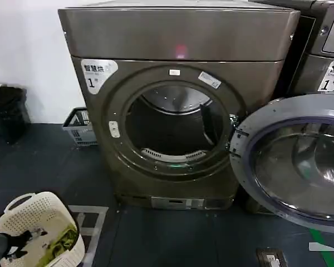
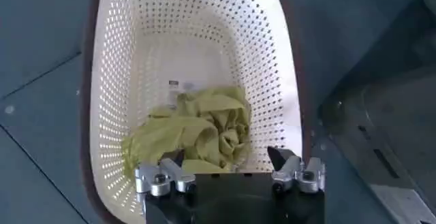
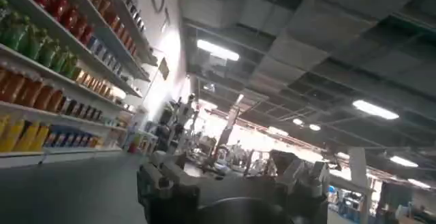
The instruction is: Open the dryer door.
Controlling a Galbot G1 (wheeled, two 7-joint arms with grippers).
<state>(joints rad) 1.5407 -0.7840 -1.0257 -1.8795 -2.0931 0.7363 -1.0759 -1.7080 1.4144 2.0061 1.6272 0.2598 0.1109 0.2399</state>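
Left gripper [image 2: 229, 173] poised over cream perforated laundry basket [image 2: 279, 75], pointing down into it, fingers spread wide apart and gripping nothing; yellow-green cloth [image 2: 197, 130] crumpled on basket floor just under fingertips, contact not discernible. In head view, same basket [image 1: 28, 214] at lower left on dark floor, cut off by frame edge, with a dark bit of the left arm [image 1: 11, 242] over its near rim, gripper itself hard to make out there. Right gripper [image 3: 238, 184] aimed upward and away from the machines, toward ceiling lights and long shelves of bottles [image 3: 41, 48]; finger bases visible at frame bottom, tips in shadow, gripper open. Dryer door [image 1: 292, 158] swung fully out to the right of grey-brown dryer [image 1: 178, 39], hinged at opening's right side, grey plastic inner ring and dark glass facing camera; its far edge cut off by frame. Round drum opening [image 1: 175, 125] exposed, interior partly lit, grey back wall and lint filter at bottom visible inside. Second grey machine [image 1: 323, 50] partly seen behind open door. Grey crate [image 1: 80, 128] on floor by dryer's left side, half hidden behind it
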